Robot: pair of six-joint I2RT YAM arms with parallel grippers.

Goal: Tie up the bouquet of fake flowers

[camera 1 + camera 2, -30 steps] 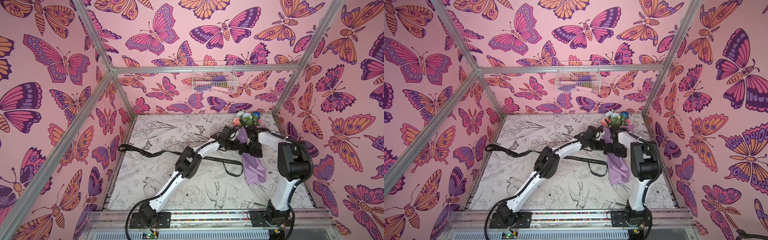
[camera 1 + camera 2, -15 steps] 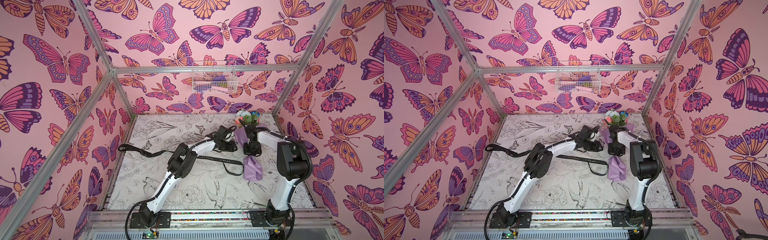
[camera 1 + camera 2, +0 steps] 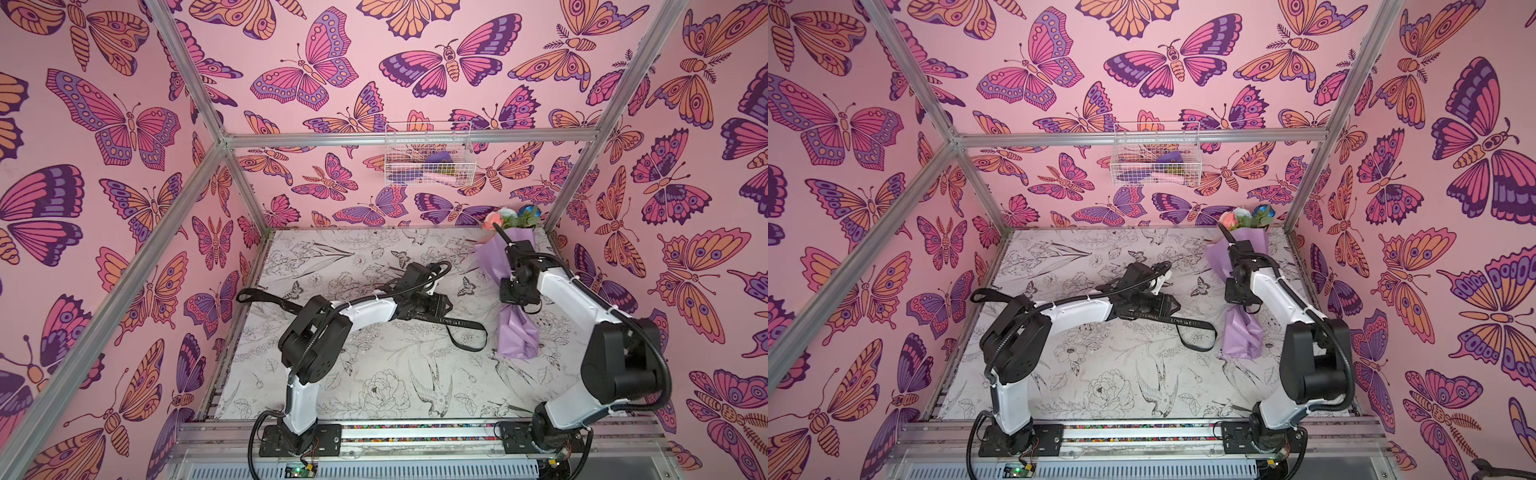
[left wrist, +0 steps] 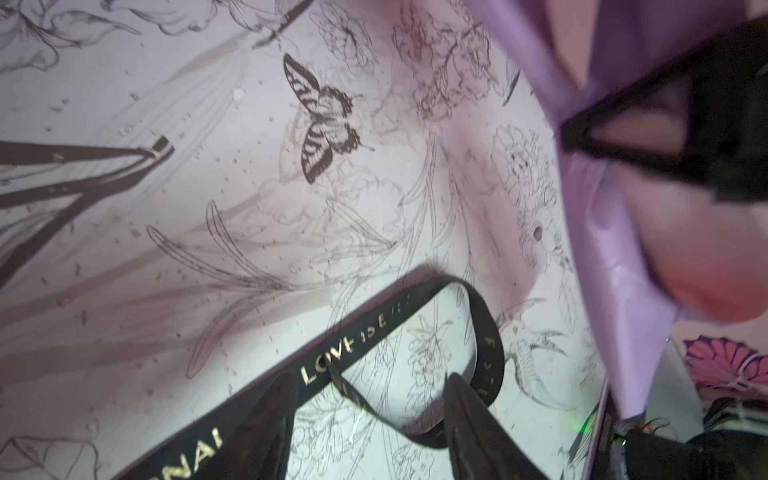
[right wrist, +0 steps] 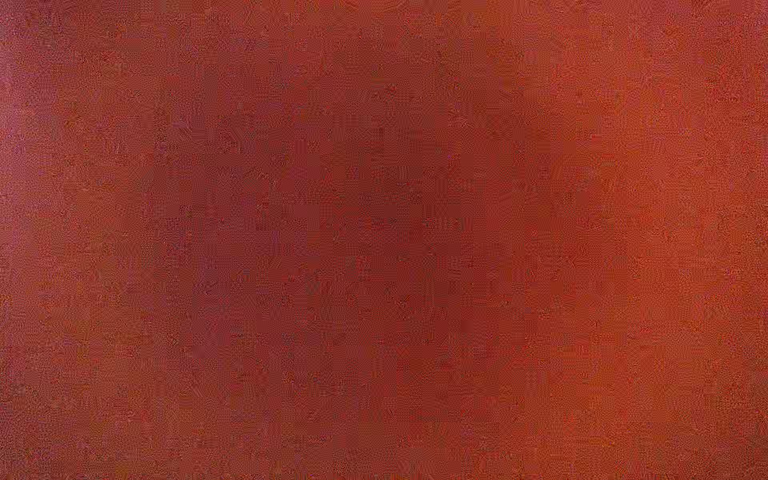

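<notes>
Room: pink walls (image 3: 124, 124) printed with large butterflies are seen on three sides, edged by an aluminium frame (image 3: 395, 135).
Tabletop: a white tabletop (image 3: 374, 374) drawn over with black-line flowers and birds is spread beneath both tools.
Ribbon: a long black ribbon (image 3: 451, 322) with gold lettering is laid flat. One end is folded back well out to the left of the left tool, the length is passed under that tool, and a loop is formed just past its tips, between the two tools.
Left tool: the left tool (image 3: 440, 306) is held low over the ribbon and pointed toward the right tool. In the left wrist view its fingers (image 4: 465, 424) are seen spread apart with the ribbon lying loose across the gap, so nothing is gripped.
Wire basket: a white wire basket (image 3: 392, 158) is hung on the back wall, above and beyond the left tool. Purple and pink items are held in it, too small to be named.
Bouquet: the bouquet of fake flowers (image 3: 517, 332), wrapped in lilac paper, is found under the right tool and well apart from the left one. Peach, pale and blue blooms are turned to the back corner beyond the tool, and the crumpled wrap end is left on its near side.
Right tool: the right tool (image 3: 516, 296) is closed on the bouquet's narrow wrapped waist. In the left wrist view one black finger (image 4: 723, 124) is seen against the lilac paper.
Right wrist view: only a blurred red-orange field is shown, and nothing can be made out.
</notes>
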